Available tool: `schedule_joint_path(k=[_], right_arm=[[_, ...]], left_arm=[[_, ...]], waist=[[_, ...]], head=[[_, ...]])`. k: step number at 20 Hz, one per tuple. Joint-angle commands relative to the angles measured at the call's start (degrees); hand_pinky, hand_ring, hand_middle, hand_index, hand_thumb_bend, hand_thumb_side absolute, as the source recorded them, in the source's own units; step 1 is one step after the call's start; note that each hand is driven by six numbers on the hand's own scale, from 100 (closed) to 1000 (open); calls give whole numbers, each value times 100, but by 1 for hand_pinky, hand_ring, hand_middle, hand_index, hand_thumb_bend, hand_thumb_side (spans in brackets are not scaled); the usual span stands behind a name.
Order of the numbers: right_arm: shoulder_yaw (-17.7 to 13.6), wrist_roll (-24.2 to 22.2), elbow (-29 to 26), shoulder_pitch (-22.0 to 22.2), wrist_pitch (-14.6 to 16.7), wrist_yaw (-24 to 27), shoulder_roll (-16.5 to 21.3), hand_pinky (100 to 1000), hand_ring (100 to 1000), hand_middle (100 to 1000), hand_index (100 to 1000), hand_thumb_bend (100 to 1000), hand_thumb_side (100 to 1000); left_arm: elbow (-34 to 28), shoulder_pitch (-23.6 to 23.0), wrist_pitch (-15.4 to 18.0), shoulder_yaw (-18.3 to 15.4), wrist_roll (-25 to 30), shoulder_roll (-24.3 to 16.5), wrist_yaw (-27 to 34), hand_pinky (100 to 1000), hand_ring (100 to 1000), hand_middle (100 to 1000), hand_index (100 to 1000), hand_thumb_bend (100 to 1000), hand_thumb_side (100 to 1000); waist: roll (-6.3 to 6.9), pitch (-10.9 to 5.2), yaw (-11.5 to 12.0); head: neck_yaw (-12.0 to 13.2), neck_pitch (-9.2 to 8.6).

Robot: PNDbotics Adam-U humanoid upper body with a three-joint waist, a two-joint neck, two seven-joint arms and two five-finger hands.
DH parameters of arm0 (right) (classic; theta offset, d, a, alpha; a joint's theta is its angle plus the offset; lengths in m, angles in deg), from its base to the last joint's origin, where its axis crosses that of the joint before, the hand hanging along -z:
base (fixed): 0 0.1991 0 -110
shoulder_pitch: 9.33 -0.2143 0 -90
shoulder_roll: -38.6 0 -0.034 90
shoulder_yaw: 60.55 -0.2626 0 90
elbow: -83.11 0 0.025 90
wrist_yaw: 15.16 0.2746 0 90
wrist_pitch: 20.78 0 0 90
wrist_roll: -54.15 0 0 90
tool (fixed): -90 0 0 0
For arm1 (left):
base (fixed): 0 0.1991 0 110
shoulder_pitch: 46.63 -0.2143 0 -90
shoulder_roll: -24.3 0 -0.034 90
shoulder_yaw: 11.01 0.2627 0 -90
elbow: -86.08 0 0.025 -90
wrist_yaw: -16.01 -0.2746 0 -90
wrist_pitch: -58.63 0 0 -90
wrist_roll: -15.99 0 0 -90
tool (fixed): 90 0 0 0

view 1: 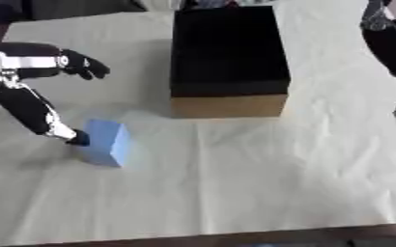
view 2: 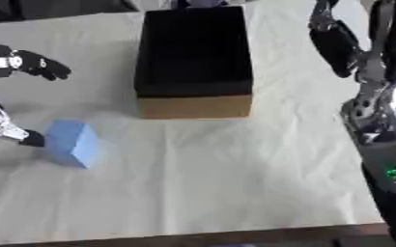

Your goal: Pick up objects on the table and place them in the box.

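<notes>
Block [view 1: 106, 143] sits on the table [view 1: 261, 183] near my left side, well short of the box [view 1: 227, 53], open top facing up so I can drop stuff in. Left eye view: left robot hand [view 1: 53, 118] is spread wide, one fingertip held above the block, nothing gripped yet. Right eye view: right robot hand [view 2: 336, 46] hangs off to the side, can't tell its fingers.
</notes>
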Motion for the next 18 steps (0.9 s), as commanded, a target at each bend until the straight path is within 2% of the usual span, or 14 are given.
schedule_joint_path(k=[1,6,11,18], right_arm=[[-11,39,-90,-75,9,64,65,810,752,647,849,100,344],[3,69,-90,-85,13,95,51,810,752,646,850,100,345],[1,104,-90,-75,-14,113,52,809,751,645,850,100,343],[8,110,-90,-67,-33,105,30,809,751,643,849,100,342]], left_arm=[[163,113,81,-14,77,-21,-76,1000,944,898,981,686,234],[337,119,167,63,180,65,-108,1000,946,899,981,709,244],[459,103,232,86,188,88,-69,1000,947,899,984,677,261],[458,33,358,193,188,76,28,1000,946,892,979,710,252]], waist=[[-13,-79,-7],[-3,-46,-24],[0,-41,-25],[2,-52,-32]], head=[[12,-26],[10,-29],[-13,7],[-89,67]])
